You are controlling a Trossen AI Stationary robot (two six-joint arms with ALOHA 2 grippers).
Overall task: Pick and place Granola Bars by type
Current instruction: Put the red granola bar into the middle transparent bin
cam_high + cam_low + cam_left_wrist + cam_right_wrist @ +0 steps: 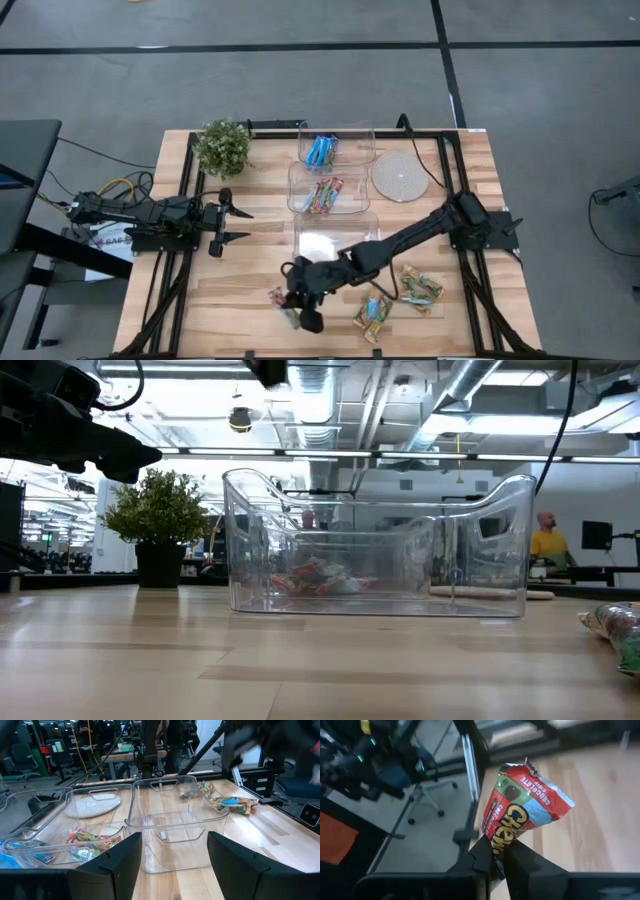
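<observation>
Granola bars (400, 296) lie on the wooden table (240, 300).

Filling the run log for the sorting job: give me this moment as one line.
right end effector: shut on red granola bar, near front edge | left end effector: open, waiting at left | nearest tub: empty

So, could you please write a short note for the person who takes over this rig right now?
Right end effector: shut on a red granola bar, near the table's front edge.
Left end effector: open, empty, waiting at the table's left.
Done: blue bars lie in the far tub, red-green bars in the middle tub.
Left: the near tub looks empty. Loose bars remain at front right. The held bar probably belongs in the middle tub.
</observation>
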